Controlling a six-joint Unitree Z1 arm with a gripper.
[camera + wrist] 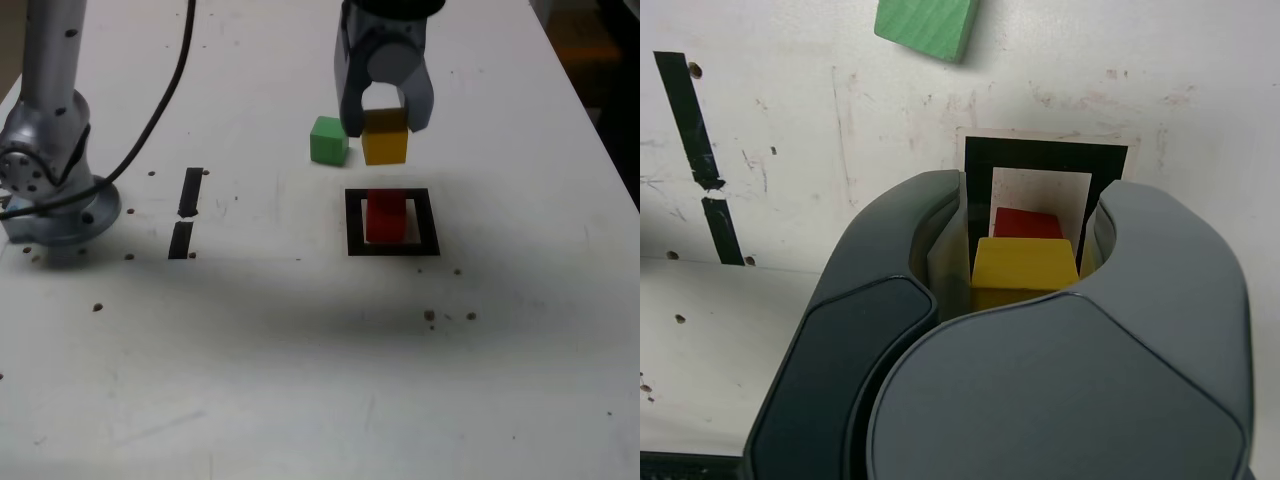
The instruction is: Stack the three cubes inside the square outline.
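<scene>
yellow cube [385, 143], red cube [385, 217], green cube [328, 140]

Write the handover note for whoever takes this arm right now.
Gripper: shut on the yellow cube, held in the air above the table.
Red cube: on the table inside the square outline.
Green cube: on the table outside the outline, beyond it in the exterior view.
Done: red placed, yellow picked up.
Left: set yellow on red, then green on top.

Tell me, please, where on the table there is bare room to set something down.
The near half, in front of the square outline, is bare. So is the strip between the two black strips and the outline. It is crowded around the green cube, the hand holding the yellow cube, and the red cube.
</scene>
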